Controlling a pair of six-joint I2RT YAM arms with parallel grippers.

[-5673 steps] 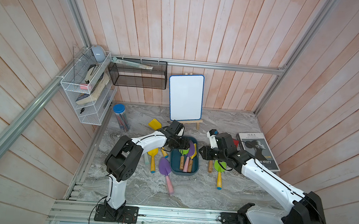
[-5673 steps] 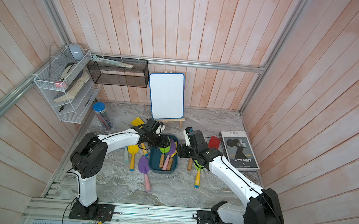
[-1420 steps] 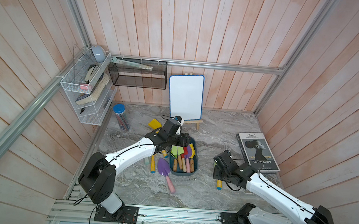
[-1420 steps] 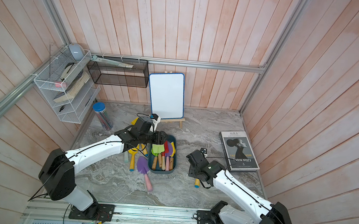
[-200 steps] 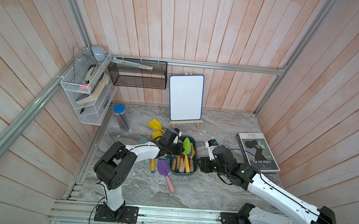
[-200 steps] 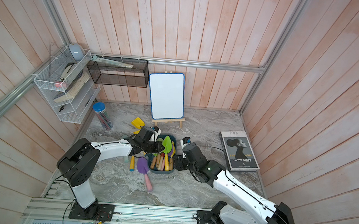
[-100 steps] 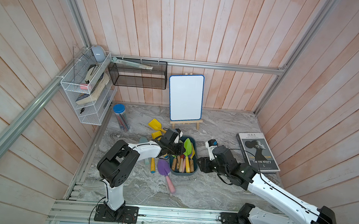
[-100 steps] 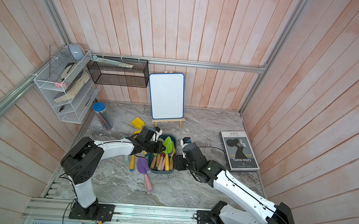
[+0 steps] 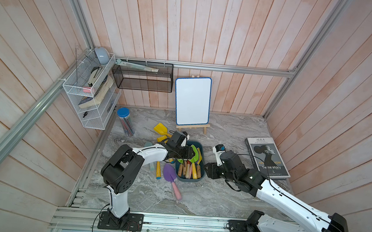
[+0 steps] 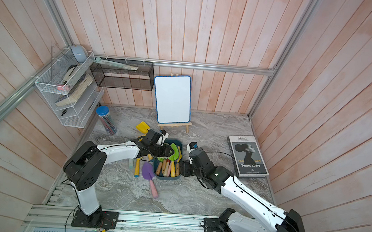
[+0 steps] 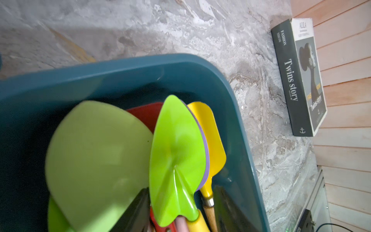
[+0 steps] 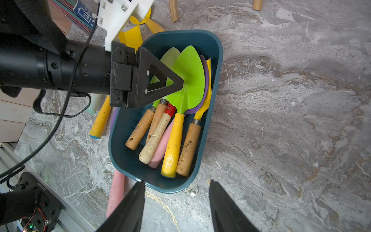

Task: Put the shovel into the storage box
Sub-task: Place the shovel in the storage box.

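Left to right. Still loose on the counter (image 9: pixel 219 193), left of the box: a yellow shovel (image 9: pixel 161 128) behind the left arm, a yellow-handled one (image 9: pixel 158 170) partly under that arm, and the purple shovel (image 9: pixel 169 172) with the pink handle, its blade just beside the box wall.

Left hand (image 9: pixel 188 153) is over the far half of the storage box (image 12: pixel 219 58). A few seconds ago it was clamped on the green shovel (image 12: pixel 188 74), holding it up over the box. Now its fingers (image 11: pixel 136 209) stand apart on either side of the shovel's neck, gripping nothing. The shovel is down: blade on top of a purple blade and a yellow trowel, yellow handle lying along the wooden handles, all inside the rim. So that's a release, and this shovel looks stowed.

Right hand (image 12: pixel 176 183) hasn't moved in the last second. It hovers at the near end of the box, jaws spread, empty. Book (image 9: pixel 267 157) lies further right, well apart.

My read: not finished if every shovel must go in. Next, lift the left hand clear without snagging the green blade — after that, the purple one looks like the easiest pick.
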